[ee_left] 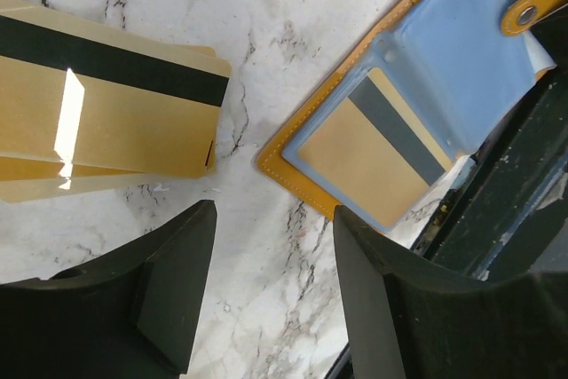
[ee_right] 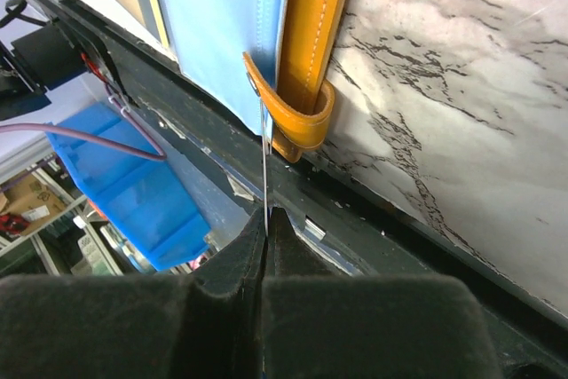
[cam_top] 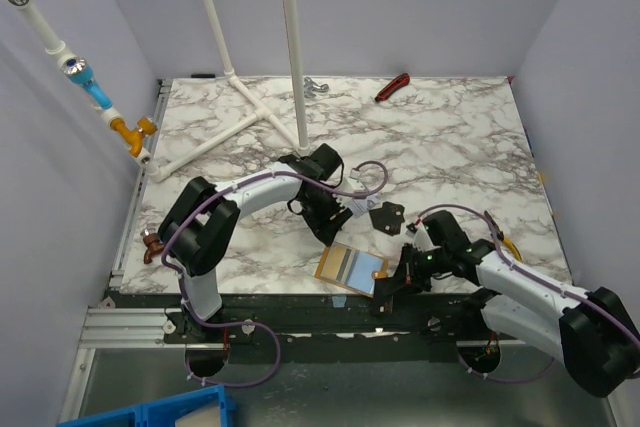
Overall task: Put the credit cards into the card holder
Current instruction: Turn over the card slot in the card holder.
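Plainly, gold-tan cards (ee_left: 106,108), dark stripe, orange holder (ee_left: 417,122) open

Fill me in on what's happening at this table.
The right claw is shut on a thin clear sleeve of the open yellow card holder at the table's near edge. One gold card already sits in a pocket. The left claw hovers open, with more gold cards loose on the marble.

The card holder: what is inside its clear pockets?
One gold card with a dark stripe sits in a pocket of the card holder. The other pockets look empty; any behind are covered.
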Controlling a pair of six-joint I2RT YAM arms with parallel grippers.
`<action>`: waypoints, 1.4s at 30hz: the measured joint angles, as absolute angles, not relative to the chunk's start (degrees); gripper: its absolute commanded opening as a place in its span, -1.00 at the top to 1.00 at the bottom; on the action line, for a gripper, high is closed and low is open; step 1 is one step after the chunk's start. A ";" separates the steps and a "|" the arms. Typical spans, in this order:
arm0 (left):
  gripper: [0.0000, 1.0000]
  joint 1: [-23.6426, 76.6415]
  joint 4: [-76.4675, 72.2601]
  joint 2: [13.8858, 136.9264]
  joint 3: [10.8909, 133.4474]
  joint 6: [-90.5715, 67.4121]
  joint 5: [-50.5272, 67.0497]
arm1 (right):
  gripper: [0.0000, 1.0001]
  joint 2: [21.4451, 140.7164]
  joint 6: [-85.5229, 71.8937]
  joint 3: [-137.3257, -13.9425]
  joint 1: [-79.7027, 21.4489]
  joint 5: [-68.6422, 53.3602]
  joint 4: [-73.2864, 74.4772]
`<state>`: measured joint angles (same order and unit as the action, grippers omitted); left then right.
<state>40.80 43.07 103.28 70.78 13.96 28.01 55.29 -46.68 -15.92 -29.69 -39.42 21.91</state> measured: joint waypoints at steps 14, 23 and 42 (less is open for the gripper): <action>-0.07 44.53 39.77 103.24 69.45 15.00 20.05 | 0.99 54.59 -46.68 -15.51 -30.46 -38.96 21.61; -0.05 45.52 38.92 103.24 68.69 15.25 18.33 | 0.99 58.78 -46.72 -15.25 -31.55 -39.00 18.06; -0.02 45.52 38.74 103.26 68.60 15.68 17.30 | 0.99 57.60 -46.89 -15.25 -32.21 -39.00 16.29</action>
<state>45.52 38.74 103.26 68.60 15.68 17.30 57.60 -46.89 -15.25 -32.21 -39.00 16.29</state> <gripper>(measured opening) 0.513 0.008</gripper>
